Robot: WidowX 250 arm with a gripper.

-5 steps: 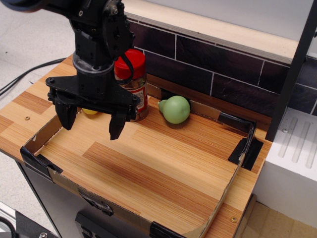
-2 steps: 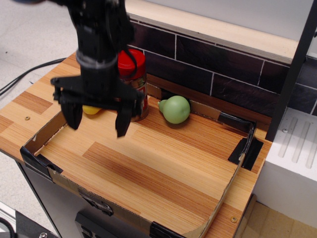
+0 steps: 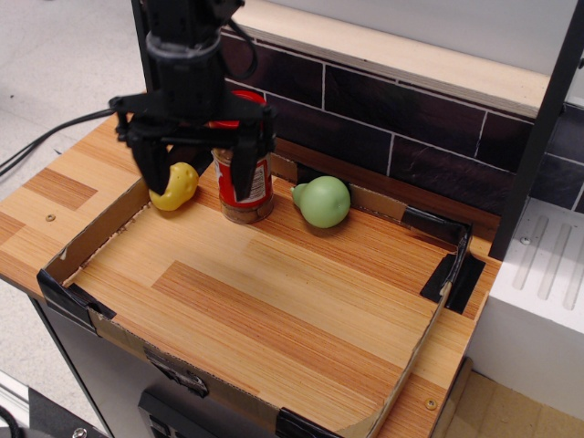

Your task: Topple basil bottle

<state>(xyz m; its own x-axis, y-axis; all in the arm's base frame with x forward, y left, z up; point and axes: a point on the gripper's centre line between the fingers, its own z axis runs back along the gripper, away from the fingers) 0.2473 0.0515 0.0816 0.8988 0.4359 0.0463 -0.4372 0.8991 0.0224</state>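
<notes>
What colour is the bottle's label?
Red and white, on the bottle; seen in the only view, observation.image.

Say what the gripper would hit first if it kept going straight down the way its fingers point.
Probably the basil bottle: the open gripper hangs fingers-down around its red cap. Depth is unclear from this one view; the left finger could meet the yellow fruit instead.

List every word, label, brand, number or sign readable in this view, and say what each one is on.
No text can be read.
The basil bottle has a red-and-white label, but its print is too blurred and partly hidden by the gripper.
Nothing is printed on the green pear, the yellow fruit, the wooden tray or the dark tiles.
</notes>
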